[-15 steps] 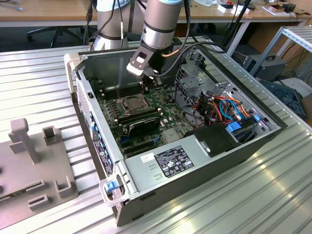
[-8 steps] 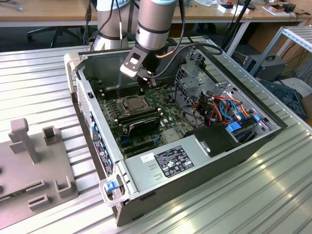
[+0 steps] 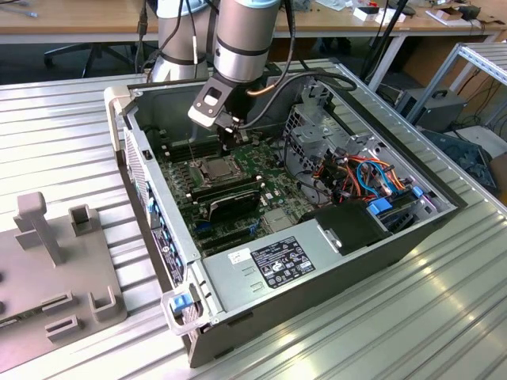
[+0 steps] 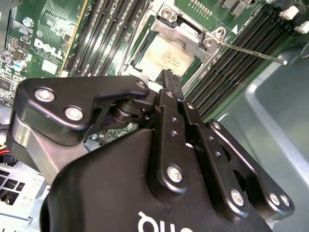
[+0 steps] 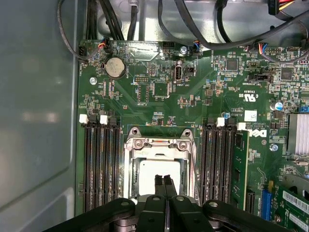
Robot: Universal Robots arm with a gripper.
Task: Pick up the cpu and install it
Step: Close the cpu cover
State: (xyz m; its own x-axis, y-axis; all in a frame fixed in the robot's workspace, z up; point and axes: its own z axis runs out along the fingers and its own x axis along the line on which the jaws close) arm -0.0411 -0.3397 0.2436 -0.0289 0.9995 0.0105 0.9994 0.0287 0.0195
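An open computer case [image 3: 158,198] lies on a ribbed metal counter [image 3: 63,134], with a robot arm reaching into it. The claw [image 5: 163,179] has its two narrow fingers pressed together with nothing visibly between them, its tips just above the processor chip [image 5: 147,174]. The chip lies flat in its socket, ringed by a metal frame [image 5: 159,143], between banks of memory slots [image 5: 101,164]. A thin lever [image 4: 251,51] stands free. Likely risks: the shut tips scraping or nudging the chip askew, or pressing it down crooked and bending pins.
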